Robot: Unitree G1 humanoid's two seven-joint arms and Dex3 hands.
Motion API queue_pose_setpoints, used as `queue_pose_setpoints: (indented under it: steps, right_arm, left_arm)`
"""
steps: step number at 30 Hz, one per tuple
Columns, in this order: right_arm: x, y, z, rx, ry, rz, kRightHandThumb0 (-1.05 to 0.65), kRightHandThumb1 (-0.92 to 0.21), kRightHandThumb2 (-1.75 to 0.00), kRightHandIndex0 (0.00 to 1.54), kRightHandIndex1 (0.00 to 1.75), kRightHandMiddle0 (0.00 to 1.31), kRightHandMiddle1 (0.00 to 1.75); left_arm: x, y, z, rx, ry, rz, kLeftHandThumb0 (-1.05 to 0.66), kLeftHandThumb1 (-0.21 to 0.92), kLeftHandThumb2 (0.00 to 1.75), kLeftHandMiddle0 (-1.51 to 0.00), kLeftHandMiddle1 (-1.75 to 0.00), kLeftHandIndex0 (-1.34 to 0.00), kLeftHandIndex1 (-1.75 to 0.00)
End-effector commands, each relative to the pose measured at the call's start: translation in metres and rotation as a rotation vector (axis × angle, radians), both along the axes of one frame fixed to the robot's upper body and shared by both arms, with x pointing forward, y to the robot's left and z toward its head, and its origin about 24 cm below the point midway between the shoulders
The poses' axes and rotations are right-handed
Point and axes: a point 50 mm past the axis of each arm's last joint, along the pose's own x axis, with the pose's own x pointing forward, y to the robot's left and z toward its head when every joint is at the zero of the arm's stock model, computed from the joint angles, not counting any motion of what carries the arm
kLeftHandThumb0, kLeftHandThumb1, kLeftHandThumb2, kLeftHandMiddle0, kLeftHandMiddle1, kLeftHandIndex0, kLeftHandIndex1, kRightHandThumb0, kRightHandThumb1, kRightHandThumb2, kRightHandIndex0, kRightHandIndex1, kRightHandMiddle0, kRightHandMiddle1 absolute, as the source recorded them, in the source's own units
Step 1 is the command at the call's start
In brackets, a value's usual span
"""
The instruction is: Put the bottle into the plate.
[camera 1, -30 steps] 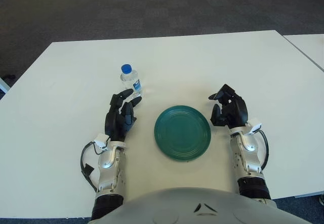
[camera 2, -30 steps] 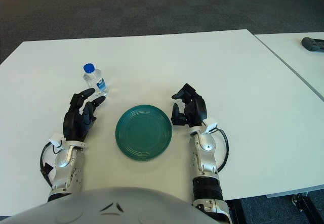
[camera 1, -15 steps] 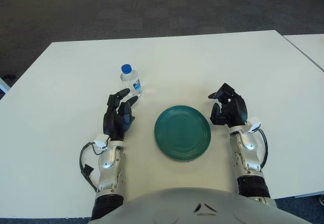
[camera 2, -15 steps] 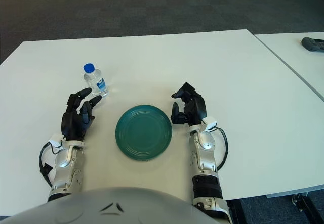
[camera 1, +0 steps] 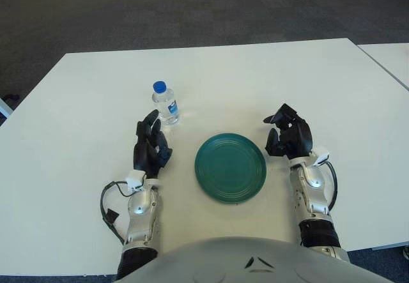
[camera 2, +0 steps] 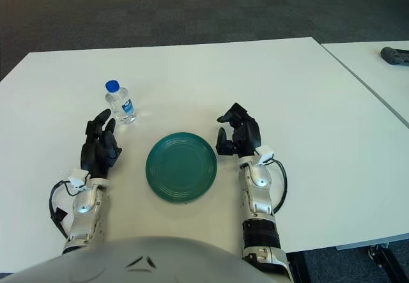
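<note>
- I am seeing the bottle (camera 1: 163, 103) standing upright on the white table (camera 1: 255, 72), blue cap on, to the left of and beyond the green plate (camera 1: 230, 167), clearly apart from it.
- I am holding the left hand (camera 1: 151, 149) just short of the bottle, fingers (camera 1: 151, 122) extended together and pointing toward it, gripping nothing and not touching it.
- I am keeping the right hand (camera 1: 289, 135) idle just beside the plate's right edge, fingers loosely curled around nothing.
- I am reading the plate as bare, so none of the task is done.
- I am judging 3 steps to be left: grasping, carrying across, setting down.
</note>
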Motion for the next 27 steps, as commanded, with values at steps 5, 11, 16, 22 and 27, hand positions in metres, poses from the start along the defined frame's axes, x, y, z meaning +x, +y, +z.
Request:
queue_pose_setpoints:
  steps: [5, 11, 16, 22, 27]
  right_arm:
    - [0.0047, -0.001, 0.003, 0.02, -0.005, -0.022, -0.01, -0.06, -1.53, 0.74, 1.75, 0.76, 1.5]
    - [0.0043, -0.0013, 0.0045, 0.017, -0.013, -0.017, -0.01, -0.05, -1.54, 0.74, 1.75, 0.77, 1.5]
    - [0.0042, -0.0016, 0.005, 0.019, -0.019, -0.016, -0.01, -0.04, -1.55, 0.74, 1.75, 0.79, 1.5]
    - [0.0042, -0.0025, 0.0049, 0.013, -0.02, -0.026, -0.01, -0.04, -1.54, 0.74, 1.75, 0.8, 1.47]
    - [0.0044, -0.0034, 0.0053, 0.011, -0.021, -0.032, -0.01, -0.04, -1.54, 0.75, 1.75, 0.79, 1.47]
  left_arm:
    - [0.0044, 0.0009, -0.0047, 0.081, 0.027, -0.029, -1.05, 0.92, 1.03, 0.0, 0.0, 0.0, -0.1]
    - [0.0059, 0.004, -0.0071, 0.176, 0.061, -0.059, -1.05, 0.92, 0.96, 0.0, 0.0, 0.0, -0.04]
    - [0.0078, 0.0056, -0.008, 0.223, 0.068, -0.079, -1.05, 0.92, 0.84, 0.0, 0.0, 0.0, -0.02]
    - [0.0095, 0.0065, -0.0093, 0.238, 0.078, -0.097, -1.05, 0.92, 0.76, 0.0, 0.0, 0.0, 0.0]
    - [0.0107, 0.0068, -0.0105, 0.244, 0.092, -0.092, -1.05, 0.92, 0.74, 0.0, 0.0, 0.0, 0.0]
